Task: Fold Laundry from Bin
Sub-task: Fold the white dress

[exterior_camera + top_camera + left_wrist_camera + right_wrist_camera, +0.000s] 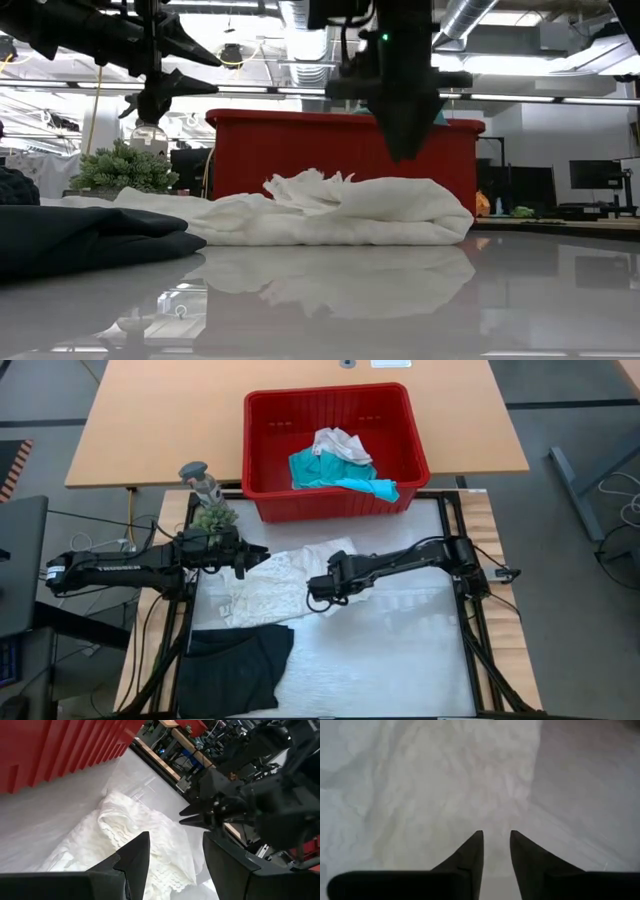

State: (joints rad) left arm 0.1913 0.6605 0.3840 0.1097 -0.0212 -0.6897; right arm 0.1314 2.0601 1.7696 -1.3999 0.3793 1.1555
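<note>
1. I see the red rectangular plastic bin (268,420) with slotted sides at the far edge of the glossy white tabletop (400,650); inside it lie a teal cloth garment (330,475) and a white cloth garment (345,445), touching each other.
2. I see a white lacy-patterned cloth garment (275,585) lying crumpled on the tabletop between the two arms, just in front of the bin.
3. I see a black cloth garment (235,665) lying on the near left part of the tabletop, its edge touching the white lacy-patterned cloth garment.
4. I read the left claw (262,551) as hovering above the left edge of that garment; in the left wrist view its fingers (135,855) stand apart at a moderate gap with nothing between them.
5. I read the right claw (496,836) as poised over the garment's right side, pointing down at it; its fingers stand narrowly apart, and nothing sits between the tips.
6. I see a small green potted plant (213,515) beside the left arm, with a grey object (197,475) just behind it.
</note>
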